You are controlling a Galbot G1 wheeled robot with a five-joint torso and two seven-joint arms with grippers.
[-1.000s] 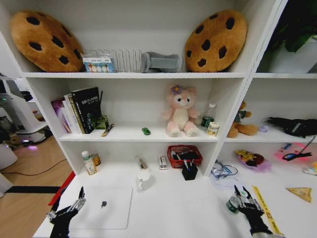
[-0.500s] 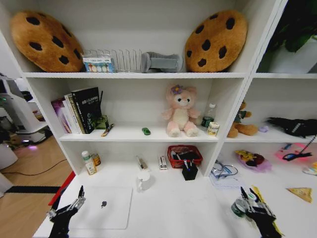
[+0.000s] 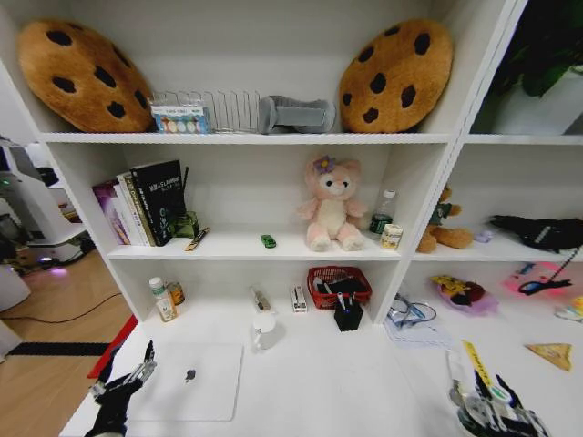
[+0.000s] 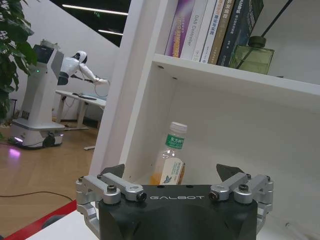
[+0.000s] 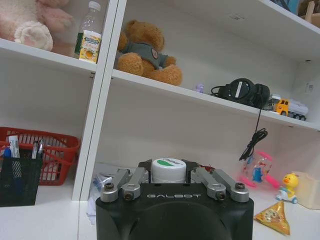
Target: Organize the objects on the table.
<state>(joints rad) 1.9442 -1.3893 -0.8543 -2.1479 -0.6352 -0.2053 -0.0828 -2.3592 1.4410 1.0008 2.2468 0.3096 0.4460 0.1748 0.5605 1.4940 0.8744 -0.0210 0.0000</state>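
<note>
Two grippers are ours: the right gripper (image 5: 171,186) is clenched around a small white jar with a green lid (image 5: 168,170), well above the surface (image 3: 364,382) at its right front, just beside the yellow ruler (image 3: 477,362). We should keep the jar upright and carry it clear of the ruler. Our left gripper (image 4: 175,176) hangs released at the left front edge, beside the silver laptop (image 3: 187,381).
</note>
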